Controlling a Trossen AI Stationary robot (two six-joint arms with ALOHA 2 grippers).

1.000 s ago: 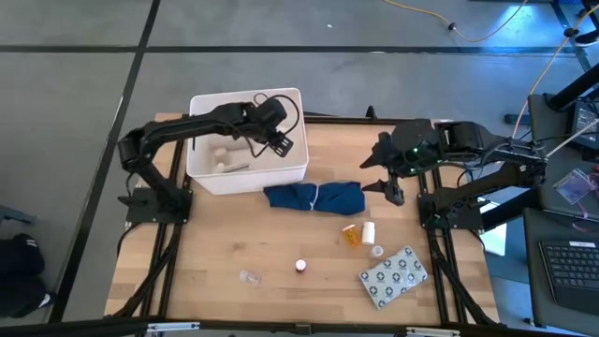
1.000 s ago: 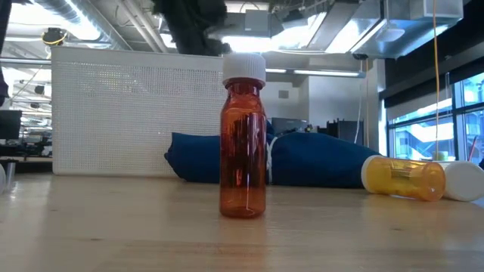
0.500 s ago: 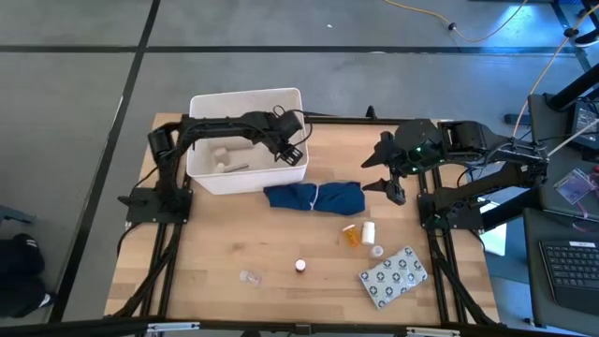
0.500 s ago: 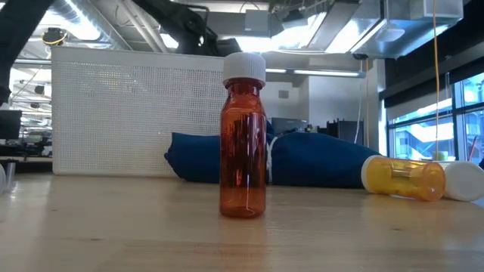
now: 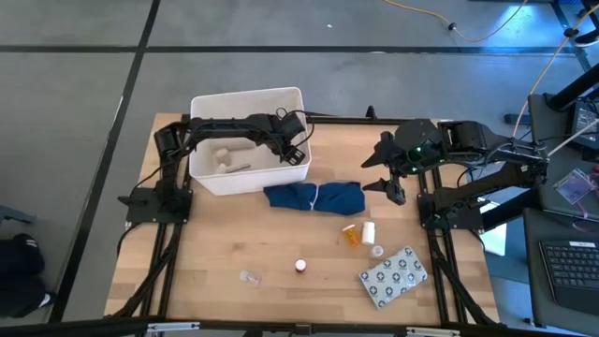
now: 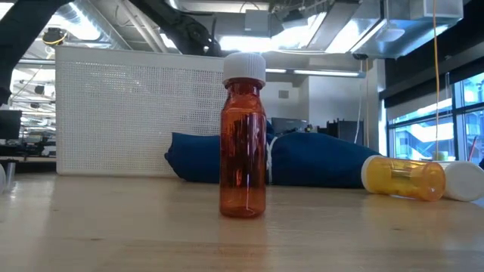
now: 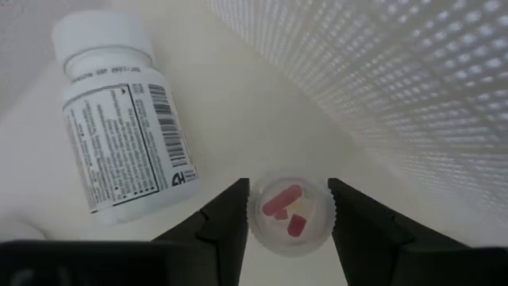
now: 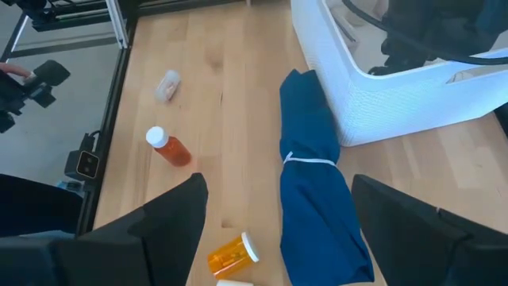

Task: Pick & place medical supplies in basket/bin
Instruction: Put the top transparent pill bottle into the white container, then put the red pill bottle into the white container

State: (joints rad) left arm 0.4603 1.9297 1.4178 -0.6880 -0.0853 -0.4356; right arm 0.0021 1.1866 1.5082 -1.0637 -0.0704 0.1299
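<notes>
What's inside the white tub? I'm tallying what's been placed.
In the tub: a white labelled bottle and a clear vial between the left gripper fingers. The arm hides part of the rest; more white items and a thin greyish one show at the left.

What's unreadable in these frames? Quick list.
- High view: the white rectangular plastic tub has its right interior covered by the left pincer.
- Left wrist view: the small clear vial with red pieces sits between the fingers; whether they touch it is unclear.
- Low view: tub contents hidden behind its perforated wall.
- High view: the flat grey dotted blister pack is too small to read.
</notes>
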